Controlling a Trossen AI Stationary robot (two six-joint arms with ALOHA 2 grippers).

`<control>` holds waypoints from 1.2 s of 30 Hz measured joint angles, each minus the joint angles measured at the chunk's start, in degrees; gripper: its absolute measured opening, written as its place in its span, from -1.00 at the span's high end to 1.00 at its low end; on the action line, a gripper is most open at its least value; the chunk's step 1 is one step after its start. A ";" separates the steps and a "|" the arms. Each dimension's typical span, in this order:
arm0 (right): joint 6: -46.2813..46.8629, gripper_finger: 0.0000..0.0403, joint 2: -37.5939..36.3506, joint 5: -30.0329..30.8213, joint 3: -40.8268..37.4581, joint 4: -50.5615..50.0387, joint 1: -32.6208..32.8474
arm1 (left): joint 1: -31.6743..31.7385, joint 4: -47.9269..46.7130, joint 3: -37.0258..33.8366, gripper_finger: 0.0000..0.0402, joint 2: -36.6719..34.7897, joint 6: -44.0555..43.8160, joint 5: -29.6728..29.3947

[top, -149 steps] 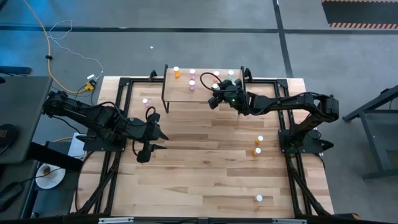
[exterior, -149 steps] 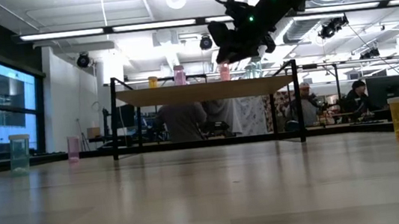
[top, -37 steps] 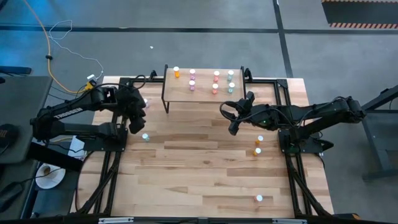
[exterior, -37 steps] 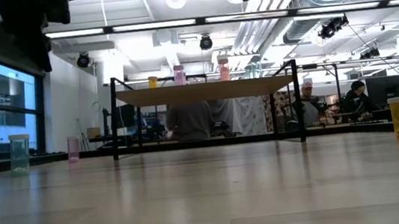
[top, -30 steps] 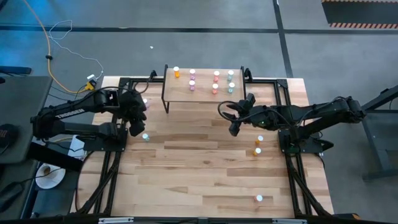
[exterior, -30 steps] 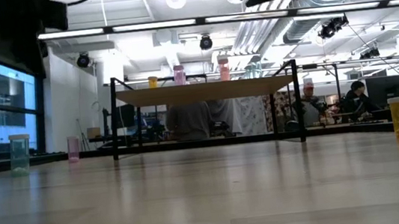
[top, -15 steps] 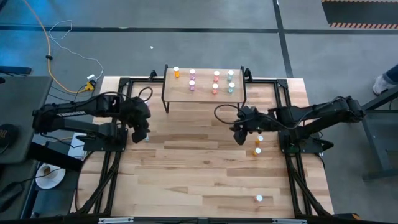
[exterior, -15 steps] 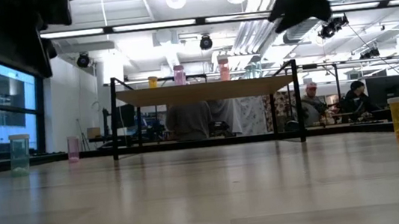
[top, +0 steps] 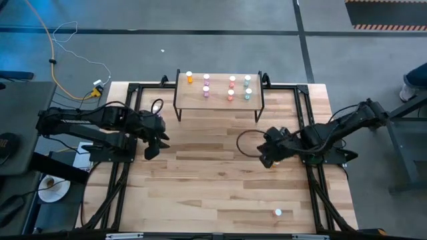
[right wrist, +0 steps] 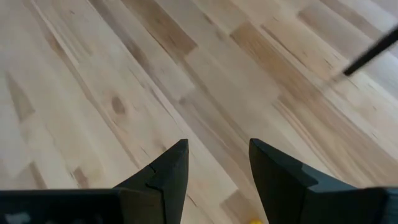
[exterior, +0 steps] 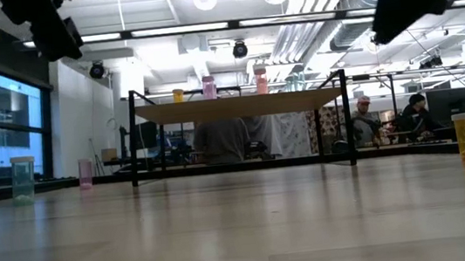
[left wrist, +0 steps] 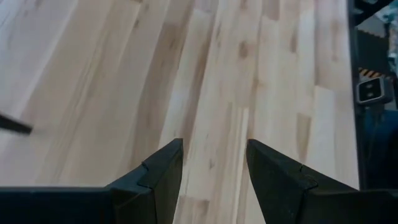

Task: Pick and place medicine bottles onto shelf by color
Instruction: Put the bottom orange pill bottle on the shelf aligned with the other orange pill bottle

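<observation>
holding seven medicine bottles [top: 231, 89], shelf [top: 219, 100] stands upright.

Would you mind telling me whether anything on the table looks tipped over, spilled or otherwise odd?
Nothing stands out: the white-capped bottles on the small light-wood shelf stand upright in rows, and one white-capped bottle stands alone near the table's front edge.

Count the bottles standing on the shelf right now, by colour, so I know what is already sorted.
On the shelf, seen from above:
Orange bottle: 1
Pink bottles: 2
Red bottles: 2
Teal bottles: 2
Total: 7
</observation>
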 joint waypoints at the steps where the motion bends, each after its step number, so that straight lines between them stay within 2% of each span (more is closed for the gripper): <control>1: 1.29 0.20 0.00 0.82 0.00 -0.86 1.09 | -0.33 0.55 0.00 0.16 0.00 -0.03 0.00; 14: 22.29 0.20 0.02 14.94 0.00 -10.47 17.58 | -2.86 2.47 0.00 0.16 0.00 -1.56 -0.39; 24: 37.08 0.20 3.02 23.27 0.00 -17.25 28.68 | -4.95 10.82 0.02 0.16 0.00 -2.91 -2.62; 31: 52.27 0.20 9.08 24.63 0.00 -26.10 34.20 | -6.08 13.03 0.04 0.16 0.00 -2.89 -3.65; 36: 56.63 0.20 13.03 23.64 0.00 -27.28 37.79 | -6.08 13.01 0.04 0.16 0.00 -3.04 -3.65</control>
